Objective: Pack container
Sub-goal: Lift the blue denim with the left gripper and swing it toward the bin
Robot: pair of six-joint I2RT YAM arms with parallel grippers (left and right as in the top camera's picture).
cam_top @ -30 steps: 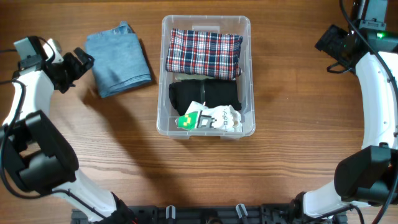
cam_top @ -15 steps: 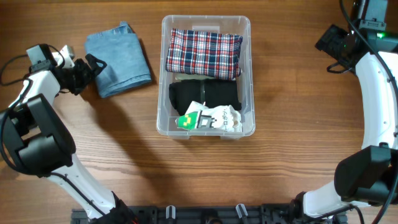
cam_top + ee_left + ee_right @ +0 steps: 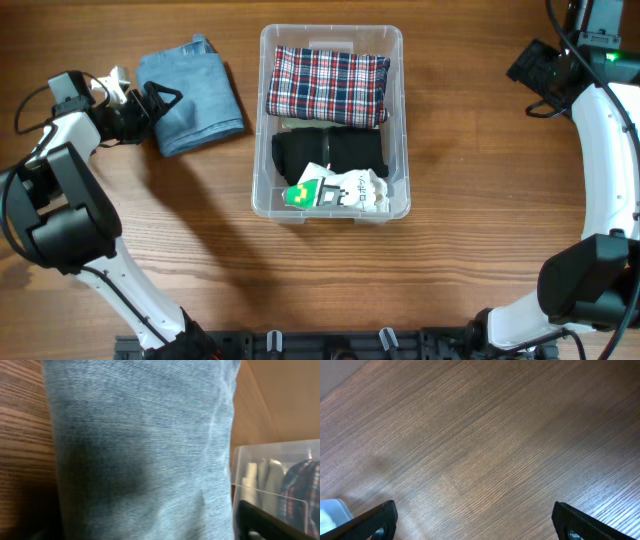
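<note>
The clear container (image 3: pixel 262 120) stands mid-table and holds a plaid folded cloth (image 3: pixel 328 85), a black garment (image 3: pixel 328 155) and a white-and-green packet (image 3: pixel 335 190). Folded blue jeans (image 3: pixel 195 95) lie on the table to its left. My left gripper (image 3: pixel 158 103) is at the jeans' left edge, open, its jaws on either side of the denim (image 3: pixel 145 445), which fills the left wrist view. One dark finger (image 3: pixel 260 522) shows beside the container (image 3: pixel 270 475). My right gripper (image 3: pixel 530 80) hangs open at the far right over bare wood, nothing between its fingers (image 3: pixel 375 520).
Wood-grain table (image 3: pixel 470 250) all round. A corner of the container (image 3: pixel 330 510) shows at the lower left of the right wrist view. Arm bases stand at the front left and front right.
My left gripper has moved right from bare table onto the jeans' left edge. The right arm has not moved.
</note>
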